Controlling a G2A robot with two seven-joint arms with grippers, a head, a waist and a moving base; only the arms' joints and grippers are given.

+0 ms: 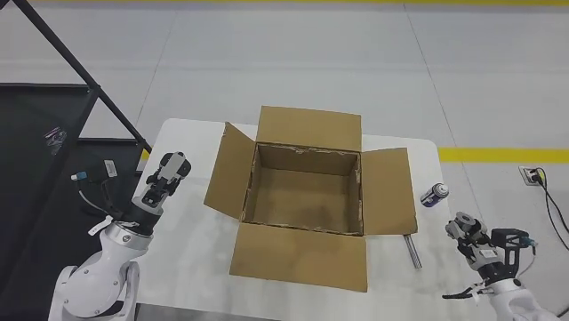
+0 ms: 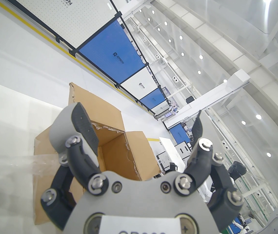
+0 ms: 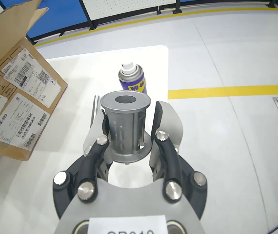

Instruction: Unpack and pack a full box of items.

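The right gripper (image 3: 131,112) is being held clenched on a grey flanged metal cylinder (image 3: 125,127), which is being carried upright well to the right of the cardboard box (image 1: 302,196), past its right flap. Closer to the box, a thin metal rod (image 1: 413,252) is being seen lying on the white table (image 1: 187,143), just beside that flap's edge. A blue spray can (image 1: 434,195) is being seen standing upright slightly farther on, also right of the box and apart from it. The box is being shown with all four flaps spread open and its brown floor exposed. On the box's left side, the left gripper (image 2: 139,114) is being held above the table with its fingers spread wide and gripping nothing.
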